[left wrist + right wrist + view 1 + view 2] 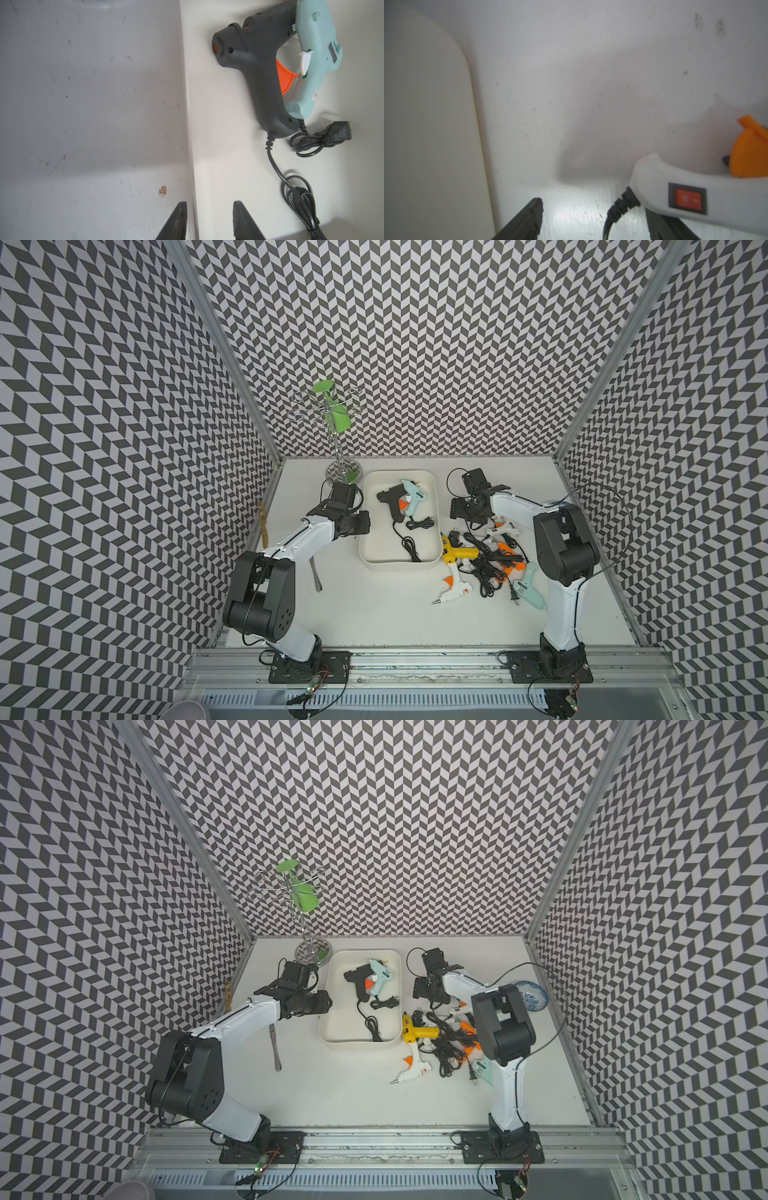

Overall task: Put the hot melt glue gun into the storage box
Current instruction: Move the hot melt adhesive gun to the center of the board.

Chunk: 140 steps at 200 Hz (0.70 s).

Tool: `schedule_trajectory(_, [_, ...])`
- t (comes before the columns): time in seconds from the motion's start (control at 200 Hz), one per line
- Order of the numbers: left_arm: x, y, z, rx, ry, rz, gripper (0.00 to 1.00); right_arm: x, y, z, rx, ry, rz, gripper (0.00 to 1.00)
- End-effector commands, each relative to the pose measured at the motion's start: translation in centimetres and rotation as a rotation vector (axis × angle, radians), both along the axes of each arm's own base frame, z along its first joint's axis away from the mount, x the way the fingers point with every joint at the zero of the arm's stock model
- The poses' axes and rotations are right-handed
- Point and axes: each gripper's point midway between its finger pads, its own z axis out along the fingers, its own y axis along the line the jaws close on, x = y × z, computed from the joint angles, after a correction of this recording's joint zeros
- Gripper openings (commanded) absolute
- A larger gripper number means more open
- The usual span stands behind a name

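Left end effector (209,202) parted; black gun (390,498), handle nearward.

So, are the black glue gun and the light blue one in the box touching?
Touching. The left wrist view shows the light blue glue gun overlapping the black glue gun's barrel, inside the storage box.

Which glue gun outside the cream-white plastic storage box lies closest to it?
The yellow plastic glue gun, right beside the storage box at its near right corner; every other loose gun lies farther off.
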Motion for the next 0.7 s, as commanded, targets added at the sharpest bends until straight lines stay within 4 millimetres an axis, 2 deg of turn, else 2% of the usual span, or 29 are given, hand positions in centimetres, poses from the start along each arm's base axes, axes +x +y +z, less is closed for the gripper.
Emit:
schedule_trajectory(0.0, [0.4, -0.2, 0.5, 0.006, -0.02, -0.01, 0.41, 1.0, -1.0, -1.4, -0.072, -0.004, -0.031, 0.76])
schedule_trajectory(0.17, [0.4, -0.4, 0.4, -0.001, -0.014, -0.016, 0.41, 1.8, -0.6, -3.1, -0.123, 0.027, 0.035, 0.54])
schedule_trajectory(0.305, [0.3, -0.3, 0.2, 0.001, -0.009, -0.014, 0.4, 2.1, 1.1, -1.8, -0.179, -0.041, 0.145, 0.36])
schedule_trajectory(0.4, [0.3, -0.3, 0.1, 0.002, -0.006, -0.013, 0.4, 1.1, 3.1, -0.3, -0.23, -0.087, 0.258, 0.21])
schedule_trajectory(0.526, [0.4, -0.3, -0.1, 0.003, -0.003, -0.01, 0.4, -2.0, 5.2, 0.5, -0.276, -0.097, 0.374, 0.04])
schedule_trajectory(0.571, [0.4, -0.3, -0.1, 0.003, -0.003, -0.01, 0.4, -3.4, 5.3, 0.4, -0.28, -0.088, 0.387, 0.04])
schedule_trajectory(0.631, [0.4, -0.3, -0.2, 0.002, 0.0, -0.01, 0.4, -5.1, 4.4, 0.1, -0.267, -0.064, 0.355, 0.05])
schedule_trajectory(0.661, [0.5, -0.3, -0.2, 0.002, 0.0, -0.01, 0.4, -5.8, 3.6, -0.1, -0.265, -0.048, 0.329, 0.09])
schedule_trajectory(0.696, [0.4, -0.3, -0.3, 0.001, 0.004, -0.012, 0.4, -6.6, 2.7, -0.3, -0.264, -0.03, 0.29, 0.2])
